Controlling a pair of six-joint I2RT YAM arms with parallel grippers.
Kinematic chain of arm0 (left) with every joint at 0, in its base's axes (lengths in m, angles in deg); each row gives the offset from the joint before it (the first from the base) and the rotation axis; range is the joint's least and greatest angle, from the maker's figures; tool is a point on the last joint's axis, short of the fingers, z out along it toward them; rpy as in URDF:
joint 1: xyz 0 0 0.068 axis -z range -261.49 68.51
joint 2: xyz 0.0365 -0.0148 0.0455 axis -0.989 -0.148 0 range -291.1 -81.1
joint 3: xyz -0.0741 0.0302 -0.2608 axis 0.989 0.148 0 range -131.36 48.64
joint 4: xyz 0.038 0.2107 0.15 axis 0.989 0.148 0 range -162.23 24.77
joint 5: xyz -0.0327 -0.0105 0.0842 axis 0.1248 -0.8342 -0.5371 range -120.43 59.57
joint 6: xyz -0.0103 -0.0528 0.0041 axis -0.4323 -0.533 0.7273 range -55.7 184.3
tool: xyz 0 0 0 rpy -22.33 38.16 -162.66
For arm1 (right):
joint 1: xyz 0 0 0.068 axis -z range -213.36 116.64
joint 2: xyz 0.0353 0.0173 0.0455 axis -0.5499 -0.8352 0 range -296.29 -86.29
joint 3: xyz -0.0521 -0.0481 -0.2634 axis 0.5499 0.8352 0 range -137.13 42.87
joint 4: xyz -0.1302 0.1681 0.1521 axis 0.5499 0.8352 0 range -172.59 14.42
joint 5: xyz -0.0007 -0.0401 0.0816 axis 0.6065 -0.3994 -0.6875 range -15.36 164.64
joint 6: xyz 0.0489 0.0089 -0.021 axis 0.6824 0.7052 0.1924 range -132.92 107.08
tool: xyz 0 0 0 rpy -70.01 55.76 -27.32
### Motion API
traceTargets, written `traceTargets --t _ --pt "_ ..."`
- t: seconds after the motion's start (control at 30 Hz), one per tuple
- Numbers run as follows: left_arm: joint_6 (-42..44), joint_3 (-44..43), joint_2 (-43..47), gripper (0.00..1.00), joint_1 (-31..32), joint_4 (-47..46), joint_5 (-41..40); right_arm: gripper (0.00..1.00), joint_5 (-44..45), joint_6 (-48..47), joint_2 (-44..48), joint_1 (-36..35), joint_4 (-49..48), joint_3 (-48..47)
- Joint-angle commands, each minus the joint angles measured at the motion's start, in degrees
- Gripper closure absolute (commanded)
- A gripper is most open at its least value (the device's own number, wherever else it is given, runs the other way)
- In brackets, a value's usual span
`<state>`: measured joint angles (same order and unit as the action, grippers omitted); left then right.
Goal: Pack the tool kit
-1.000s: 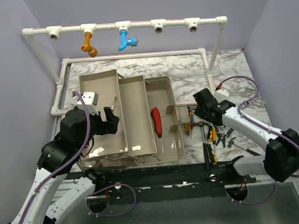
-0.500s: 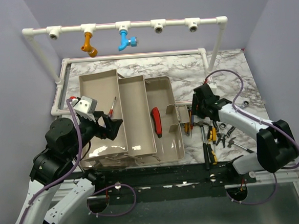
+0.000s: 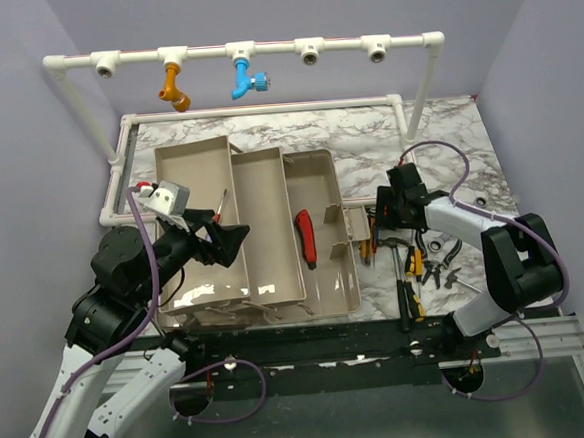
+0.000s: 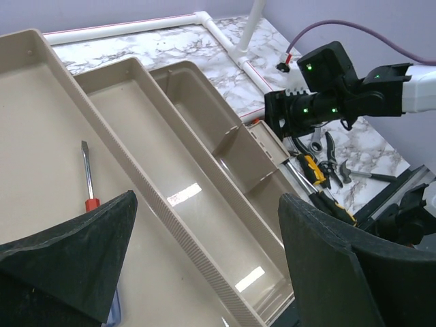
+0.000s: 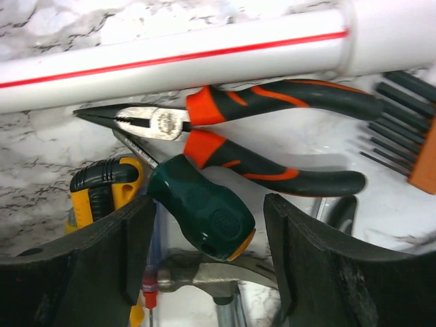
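The tool kit's box (image 3: 327, 287) lies open, its beige trays (image 4: 122, 129) fanned out to the left. A red-handled screwdriver (image 4: 87, 178) rests in the leftmost tray and a red knife (image 3: 305, 236) in the base. My left gripper (image 3: 228, 241) hovers open over the left tray (image 4: 204, 272), holding nothing. My right gripper (image 3: 387, 217) is down among the loose tools right of the box. It is open, with its fingers either side of a green-handled screwdriver (image 5: 201, 208) and gaps visible on both sides (image 5: 208, 252). Orange-and-black pliers (image 5: 238, 136) lie just beyond.
A white pipe frame (image 3: 264, 109) rings the table's back and sides and runs close past the right gripper (image 5: 170, 54). Orange (image 3: 173, 87) and blue (image 3: 247, 80) fittings hang from the upper bar. A yellow-black handle (image 5: 105, 187), a hammer head (image 5: 204, 276) and more tools (image 3: 421, 265) crowd the right side.
My left gripper has swung right and forward over the trays. My right arm has folded its elbow in, holding the gripper at the tool pile, and its jaws have narrowed slightly.
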<state>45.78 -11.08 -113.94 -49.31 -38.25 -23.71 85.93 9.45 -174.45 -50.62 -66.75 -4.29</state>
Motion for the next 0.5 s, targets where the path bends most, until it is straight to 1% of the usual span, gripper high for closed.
traceTargets --t 0.0,0.07,0.13,0.23,0.27,0.33,0.4,0.47 --pt "-1.0 -1.7 -1.5 0.13 -0.4 -1.4 2.2 0.3 -5.3 -1.2 -1.5 -0.1 -2.1 0.9" --pt "-1.2 -1.6 -1.2 0.13 -0.4 -1.4 2.3 0.31 -6.2 -1.2 -0.8 -0.1 -2.1 1.4" --pt "-1.6 -1.3 -0.8 0.13 -0.4 -1.3 2.2 0.35 -6.3 -1.1 -0.5 0.0 -1.4 1.3" --pt "-1.8 -1.3 -0.2 0.13 -0.4 -1.0 2.4 0.53 -5.9 -0.2 0.4 -0.1 -0.1 1.3" --pt "-1.8 -1.5 -0.1 0.13 -0.4 -0.6 2.4 0.55 -5.9 0.1 1.2 -0.1 0.2 1.5" --pt "-1.9 -1.9 0.0 0.13 -0.4 0.2 2.8 0.56 -6.3 0.6 3.7 -0.1 0.4 2.3" --pt "-1.9 -2.3 0.1 0.13 -0.4 0.8 3.1 0.62 -5.8 1.1 6.0 0.0 1.0 2.8" --pt "-2.0 -2.5 0.3 0.13 -0.4 1.3 3.5 0.63 -4.8 2.0 8.0 -0.1 2.5 2.6"
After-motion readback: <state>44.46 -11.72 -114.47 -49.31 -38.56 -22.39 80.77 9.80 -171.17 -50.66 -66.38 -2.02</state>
